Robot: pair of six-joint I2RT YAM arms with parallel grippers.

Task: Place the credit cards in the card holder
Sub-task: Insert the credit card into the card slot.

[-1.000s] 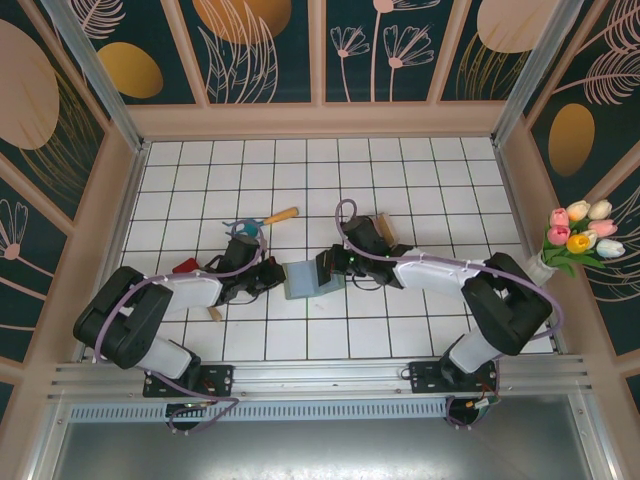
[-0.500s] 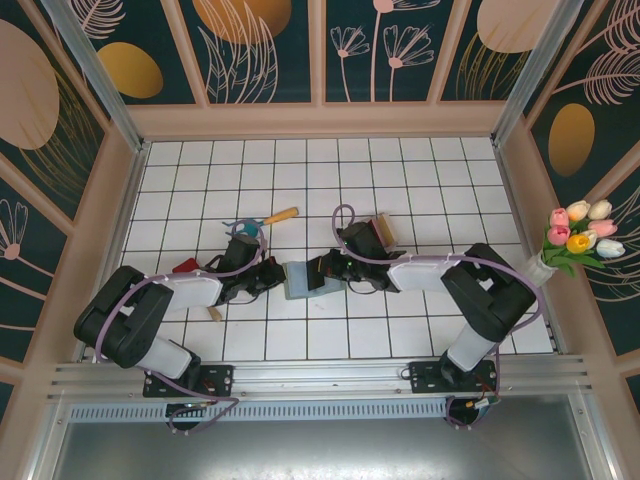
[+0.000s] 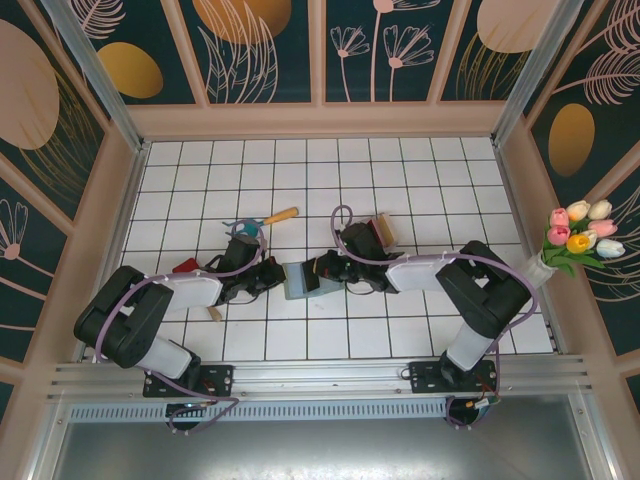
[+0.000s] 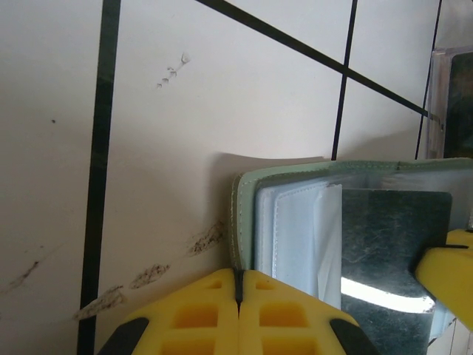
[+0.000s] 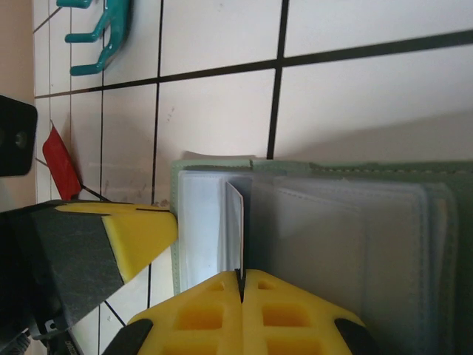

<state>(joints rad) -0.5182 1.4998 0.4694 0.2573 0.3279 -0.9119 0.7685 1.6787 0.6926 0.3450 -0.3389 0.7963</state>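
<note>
Right claw [image 5: 240, 277], clenched on a dark grey card [image 4: 392, 237], has slid left over the open card holder [image 3: 298, 288], so insertion looks close. Left claw [image 4: 239, 285] stays clamped on the holder's rim. Beyond the holder lie a card case [image 3: 382, 228] and a wooden-handled tool [image 3: 280, 215]; neither is in the way.

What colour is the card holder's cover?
The card holder is pale grey-green; left wrist view shows best.

The card holder [image 5: 332, 244] is grey-green with clear sleeves; the table [image 5: 214, 111] is white with black grid lines.
</note>
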